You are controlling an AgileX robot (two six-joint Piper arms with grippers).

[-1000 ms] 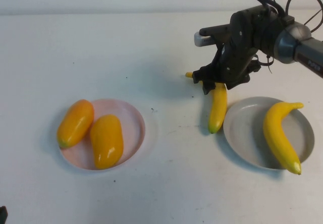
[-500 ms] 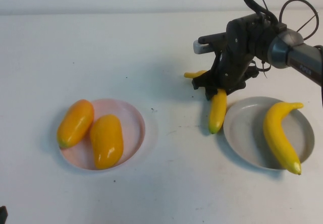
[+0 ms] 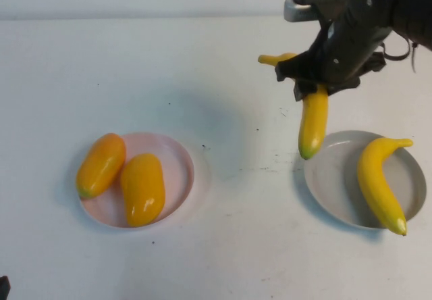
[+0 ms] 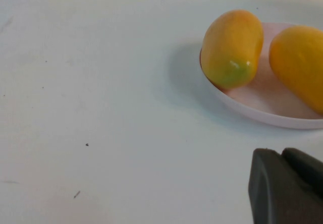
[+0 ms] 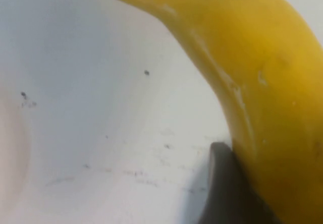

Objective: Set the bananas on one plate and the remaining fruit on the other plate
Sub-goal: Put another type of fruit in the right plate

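My right gripper [image 3: 312,84] is shut on a yellow banana [image 3: 312,121] and holds it in the air, its greenish tip hanging just over the left rim of the grey plate [image 3: 335,178]. The banana fills the right part of the right wrist view [image 5: 262,82]. A second banana [image 3: 379,182] lies in the grey plate. Two orange-yellow mango-like fruits [image 3: 101,165] [image 3: 142,188] lie in the pink plate [image 3: 177,161] at the left; they also show in the left wrist view [image 4: 232,47]. My left gripper [image 4: 287,183] is low at the near left, its fingers together and empty.
The white table [image 3: 243,246] carries only the two plates. A few small dark specks mark the surface near the grey plate.
My right gripper has lifted the banana off the table and carried it up and to the right, toward the grey plate. The left arm has not moved.
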